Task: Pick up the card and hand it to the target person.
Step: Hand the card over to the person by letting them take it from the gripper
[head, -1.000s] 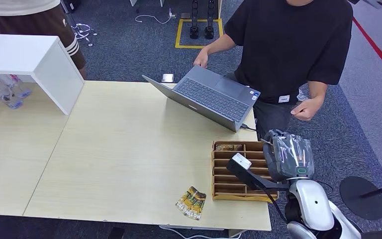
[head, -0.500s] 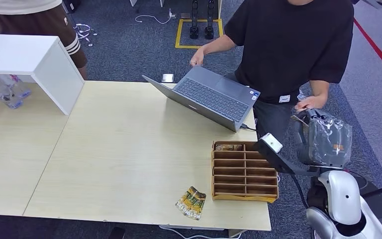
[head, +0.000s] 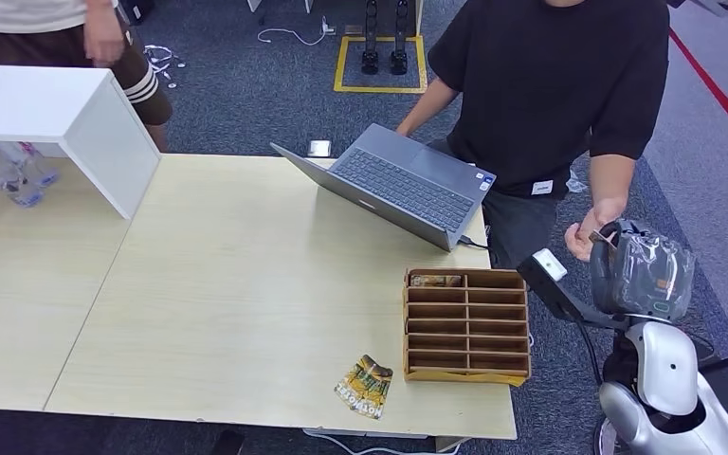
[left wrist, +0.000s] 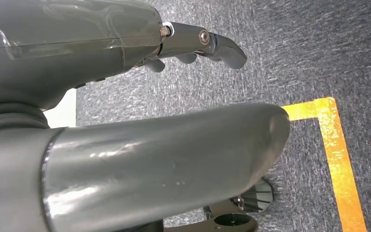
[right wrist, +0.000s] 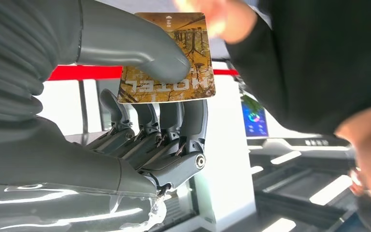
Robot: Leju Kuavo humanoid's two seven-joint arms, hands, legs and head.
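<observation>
The right hand (head: 641, 273) is up off the side of the surface (head: 237, 303), raised toward the person in the black shirt (head: 555, 85), and it's pinching the card (right wrist: 168, 58) between the thick thumb and the darker fingers (right wrist: 164, 121) behind it, so the card sits flat against the fingertips with the thumb pressed on its face. In the right wrist view the card is brownish gold with some lettering on it, and a blurry hand of the person (right wrist: 207, 17) is right at its far edge, looks like touching it but the blur makes that hard to call. In the head view the person's hand (head: 590, 232) is just beside the robot's right hand, pretty much meeting it. The left hand (left wrist: 125, 121) is hanging low over grey carpet with a yellow tape line (left wrist: 335, 150) on it, holding nothing, fingers stretched out and apart from the thumb. On the surface there's a wooden slotted tray (head: 465, 324) near the front right corner with another card (head: 435, 281) lying in its back slot, a few overlapping printed cards just beside the tray near the front edge, and an open grey laptop (head: 398, 185) at the back in front of the person. A second person in brown shorts (head: 104, 47) stands behind a white box (head: 66, 118) at the far left.
</observation>
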